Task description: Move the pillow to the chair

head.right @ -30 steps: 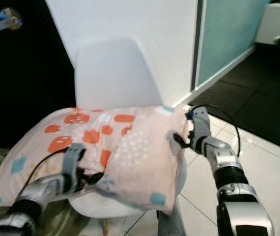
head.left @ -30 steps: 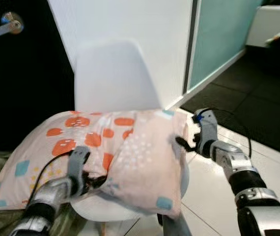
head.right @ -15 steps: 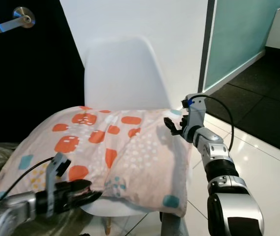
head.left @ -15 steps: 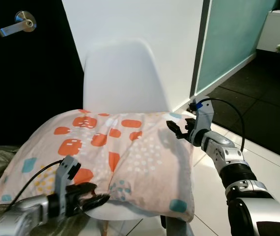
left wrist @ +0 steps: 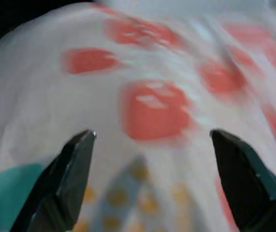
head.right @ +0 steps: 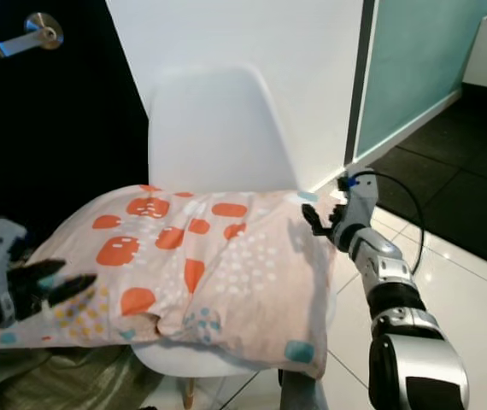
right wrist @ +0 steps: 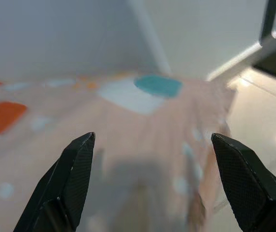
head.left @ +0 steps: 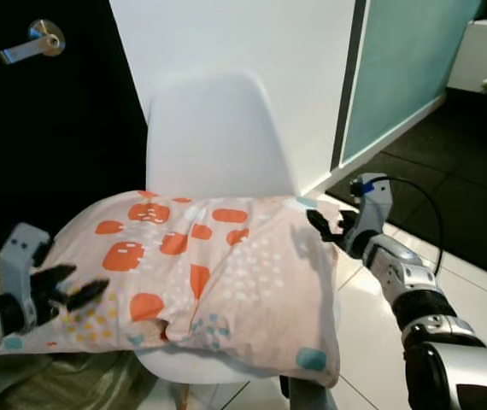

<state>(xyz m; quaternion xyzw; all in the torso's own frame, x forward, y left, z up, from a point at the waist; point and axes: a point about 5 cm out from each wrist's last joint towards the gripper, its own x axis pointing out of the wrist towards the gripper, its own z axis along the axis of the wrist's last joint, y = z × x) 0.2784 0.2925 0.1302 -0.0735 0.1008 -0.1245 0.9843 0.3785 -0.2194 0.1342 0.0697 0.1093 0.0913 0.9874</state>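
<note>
Pillow: The pillow (head.left: 201, 273), pale pink with orange and teal patches, lay flat across the seat of the white chair (head.left: 214, 141). Its left end overhung the seat's left edge, and its front right corner drooped past the front edge.

Left claw: The left claw (head.left: 68, 289) hung at the pillow's left end with its two black fingers spread apart and nothing between them. The left wrist view looked straight onto the patterned fabric.

Right claw: The right claw (head.left: 325, 226) stood at the pillow's rear right corner, fingers apart and gripping nothing. Whether a fingertip brushed the fabric could not be told.

Step in hand: Judged from the pictures, the placing step was complete and the release step was in hand, as the pillow rested on the chair under its own weight.

Next move: Both claws would need to draw clear sideways without snagging the cover. The overhanging left end might call for a nudge toward the seat's centre.

Surroundings: A green cloth (head.left: 64, 380) lay low at the left, below the pillow's overhang. A dark door with a lever handle (head.left: 30, 41) stood behind. A white wall and teal panel (head.left: 393, 60) rose to the right.

Obstructions: Nothing blocked either claw's withdrawal. The chair's backrest limited travel rearward.
</note>
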